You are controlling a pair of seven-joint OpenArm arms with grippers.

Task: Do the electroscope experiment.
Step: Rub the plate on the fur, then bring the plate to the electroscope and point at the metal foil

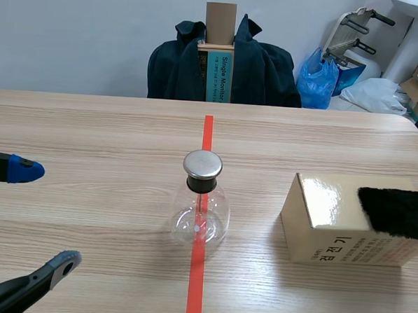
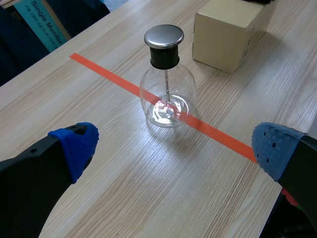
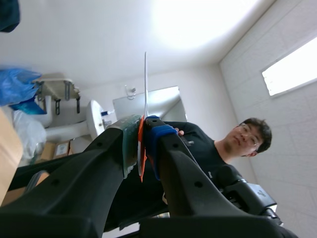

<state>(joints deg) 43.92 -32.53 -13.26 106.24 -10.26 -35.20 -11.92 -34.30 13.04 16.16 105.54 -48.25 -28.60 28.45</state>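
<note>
Left end effector (image 2: 176, 146): one, mine, low over the near left of the tabletop; fingers spread wide with nothing between them, blue dotted pads (image 2: 74, 144) facing each other.
Electroscope (image 1: 201, 205): one; clear glass flask with a black collar and a round metal cap, a thin rod hanging inside. It stands upright on the tape line at mid-tabletop, ahead of my open left fingers and untouched by them.
Right end effector (image 3: 142, 144): one, mine, aimed roughly level, tipped a little upward; pads pressed tight on one thin strip (image 3: 145, 84), pale along its length and orange where I pinch it.
Cardboard box (image 1: 331, 240): one, tan with dark print on its side, right of the electroscope and apart from it.
Black fuzzy cloth (image 1: 395, 212): one, lying on the box's top at its right end.
Tape line (image 1: 207, 132): one, orange-red, running away from me down the middle.
Tabletop (image 1: 91, 129): pale wood grain.
Room: plain pale wall (image 1: 75, 30); one chair draped with a dark coat (image 1: 262, 72) at the far edge; one blue bag (image 1: 318, 78) beside it.
Person (image 3: 208, 148): one, in dark clothing, seen past my right fingers.
</note>
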